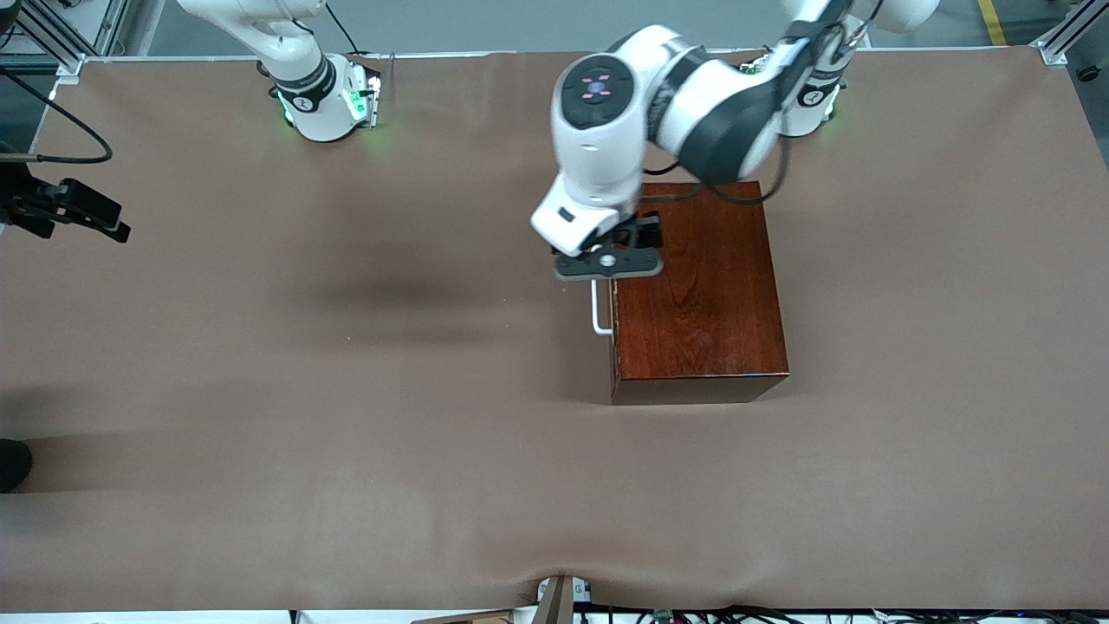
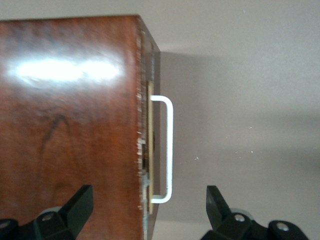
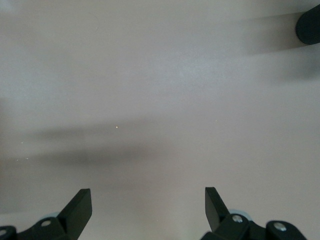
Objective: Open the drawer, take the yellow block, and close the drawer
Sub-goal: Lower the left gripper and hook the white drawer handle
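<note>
The glossy mahogany box [image 1: 702, 286] stands on the brown table, its drawer [image 2: 150, 125] pushed in. The drawer's front faces the right arm's end of the table and carries a white U-shaped handle [image 1: 599, 316], also seen in the left wrist view [image 2: 169, 145]. My left gripper [image 1: 609, 264] is open just above the box's top front edge. In the left wrist view it [image 2: 150, 195] straddles that edge and one end of the handle, touching neither. My right gripper [image 3: 148, 197] is open and empty over bare table. The yellow block is hidden.
A black device with a cable [image 1: 65, 208] juts in at the right arm's end of the table. A dark round object [image 1: 13, 464] lies at that same end, nearer the front camera. A dark rounded shape [image 3: 309, 22] shows in the right wrist view.
</note>
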Controlling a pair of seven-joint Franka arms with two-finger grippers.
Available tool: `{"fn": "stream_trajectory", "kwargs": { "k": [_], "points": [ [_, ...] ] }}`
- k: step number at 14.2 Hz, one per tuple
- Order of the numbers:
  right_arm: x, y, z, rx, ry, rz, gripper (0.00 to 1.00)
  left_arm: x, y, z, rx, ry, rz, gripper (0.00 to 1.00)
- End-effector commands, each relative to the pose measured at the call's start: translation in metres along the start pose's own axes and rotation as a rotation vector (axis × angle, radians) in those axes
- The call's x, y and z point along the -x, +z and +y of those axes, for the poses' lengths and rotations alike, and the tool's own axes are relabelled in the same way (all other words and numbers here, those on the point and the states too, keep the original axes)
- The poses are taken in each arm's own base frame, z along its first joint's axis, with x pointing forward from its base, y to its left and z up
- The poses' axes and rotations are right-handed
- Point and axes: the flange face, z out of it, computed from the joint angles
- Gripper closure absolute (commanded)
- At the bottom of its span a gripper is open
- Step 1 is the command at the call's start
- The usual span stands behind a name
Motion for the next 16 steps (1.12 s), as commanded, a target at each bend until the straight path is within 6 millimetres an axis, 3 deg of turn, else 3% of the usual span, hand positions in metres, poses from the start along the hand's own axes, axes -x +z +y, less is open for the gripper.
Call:
{"fn": "stream_trajectory", "kwargs": {
  "k": [1,4,8,16],
  "points": [
    [0.003,-0.005,0.003,-0.012,0.009,0.0,0.0,0.007,0.023,0.032,-0.027,-0.004,0.046,0.0],
    [0.003,-0.005,0.003,-0.012,0.009,0.0,0.0,0.014,0.061,0.055,-0.041,0.01,0.04,0.0],
    [0.003,-0.005,0.003,-0.012,0.009,0.0,0.0,0.02,0.103,0.068,-0.112,0.045,0.045,0.0],
    [0.003,-0.005,0.003,-0.012,0.009,0.0,0.0,0.01,0.14,0.069,-0.146,0.011,0.054,0.0]
  ]
}}
